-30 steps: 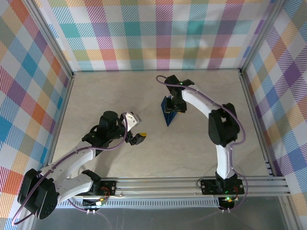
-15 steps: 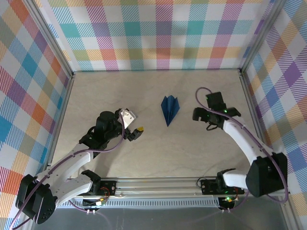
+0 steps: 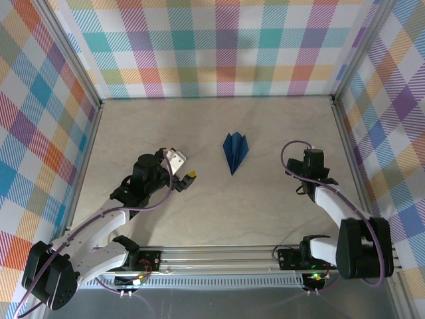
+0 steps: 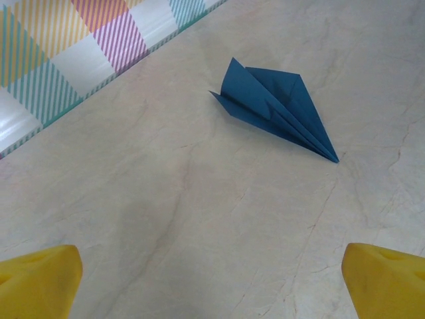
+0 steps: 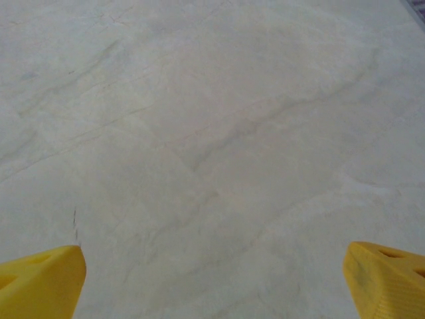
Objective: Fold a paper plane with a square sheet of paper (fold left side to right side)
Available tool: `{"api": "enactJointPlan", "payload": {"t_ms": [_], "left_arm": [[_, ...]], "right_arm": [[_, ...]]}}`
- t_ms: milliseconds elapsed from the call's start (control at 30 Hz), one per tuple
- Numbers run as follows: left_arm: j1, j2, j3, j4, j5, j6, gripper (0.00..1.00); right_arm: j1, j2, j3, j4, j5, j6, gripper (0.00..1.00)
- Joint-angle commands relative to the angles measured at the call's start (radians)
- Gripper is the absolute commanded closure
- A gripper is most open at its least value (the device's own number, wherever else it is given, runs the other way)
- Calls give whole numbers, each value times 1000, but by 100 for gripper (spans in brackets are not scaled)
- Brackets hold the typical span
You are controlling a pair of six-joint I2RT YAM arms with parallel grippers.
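Observation:
The dark-blue paper plane (image 3: 234, 151) lies flat on the marble table, a narrow dart with its nose toward the near edge, and nothing touches it. In the left wrist view the paper plane (image 4: 279, 106) lies ahead and a little to the right. My left gripper (image 3: 184, 167) is to the left of it, open, and the yellow fingertips (image 4: 40, 282) stand wide apart over bare table. My right gripper (image 3: 311, 167) is well to the plane's right, also open. Between its yellow fingertips (image 5: 385, 279) there is nothing but table.
Plaid walls close off the table (image 3: 219, 206) at the back and both sides, with metal rails (image 3: 86, 153) along their feet. The arm bases sit on the rail at the near edge (image 3: 226, 256).
My right gripper has let go of the plane, opened and pulled back to the right and nearer. The plane now lies flat. My left gripper has shifted only slightly.

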Motion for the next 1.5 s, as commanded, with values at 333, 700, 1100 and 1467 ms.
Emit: {"api": "enactJointPlan", "payload": {"t_ms": [333,700,1100,1467], "left_arm": [[66,72,-45,87,-141,-67,0],[197,187,-87,186,-206,-245,0],[243,287,-163,412,-173,-292,0],[272,424,-143,551,-91,-315,0]], "right_arm": [[-19,224,-167,832,-172,-146,1],[-31,305,-126,827,-228,-155,1],[-30,304,-127,833,-229,-156,1],[-30,302,-127,833,-229,-158,1]]}}
